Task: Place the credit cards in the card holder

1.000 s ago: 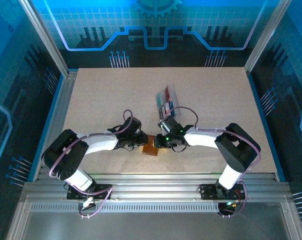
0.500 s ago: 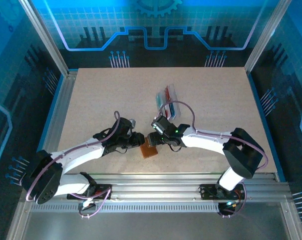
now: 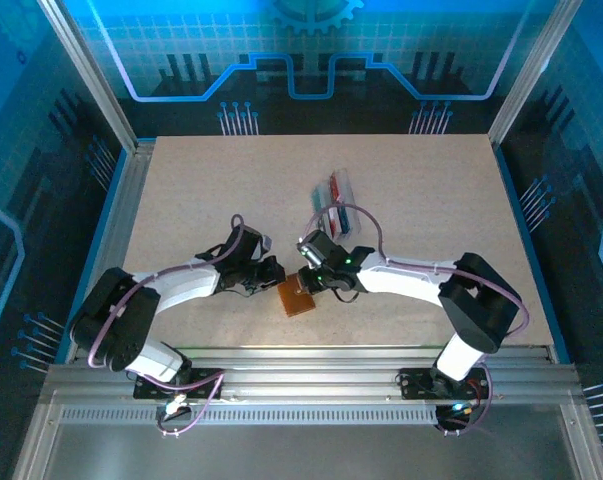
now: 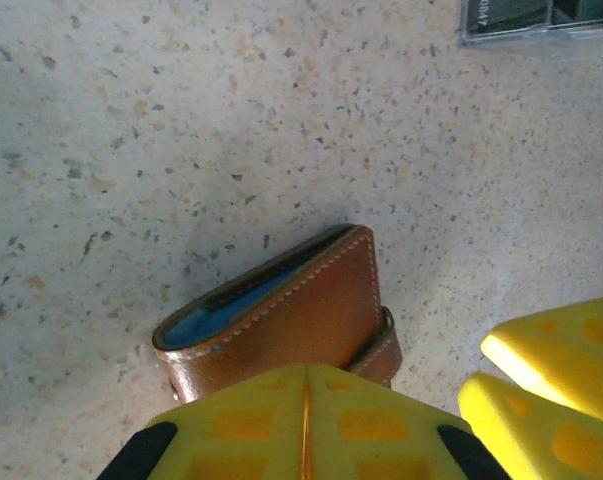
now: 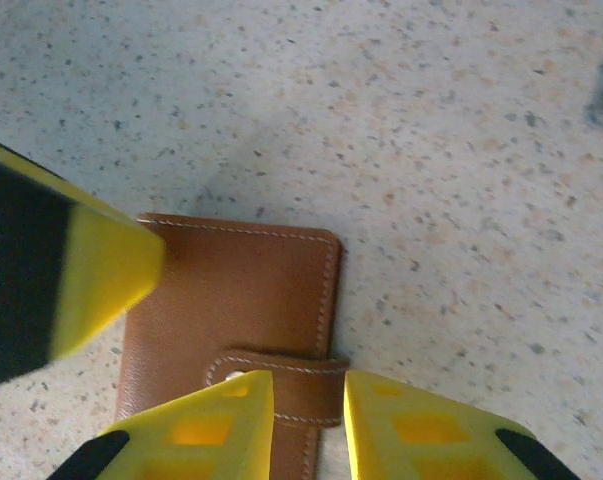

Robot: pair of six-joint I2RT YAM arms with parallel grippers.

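The card holder (image 3: 296, 297) is a brown leather wallet lying folded on the table, its clasp tab (image 5: 281, 385) fastened across one edge. Blue lining shows at its open edge (image 4: 221, 310). My left gripper (image 4: 306, 400) is shut with nothing between its fingers, its tips just over the wallet's near side. My right gripper (image 5: 308, 420) hovers over the clasp tab with its jaws a narrow gap apart and the tab showing in that gap; I cannot tell if they touch it. The credit cards (image 3: 336, 195) stand in a clear tray behind the wallet.
The clear plastic tray (image 3: 338, 203) lies a short way behind the two grippers; its corner (image 4: 536, 20) shows at the top right of the left wrist view. Both grippers (image 3: 271, 275) (image 3: 311, 280) crowd the wallet from either side. Bare speckled tabletop surrounds them.
The right jaws narrowed a little over the clasp tab. The left jaws closed fully and the left arm's elbow swung back. The wallet has barely shifted.
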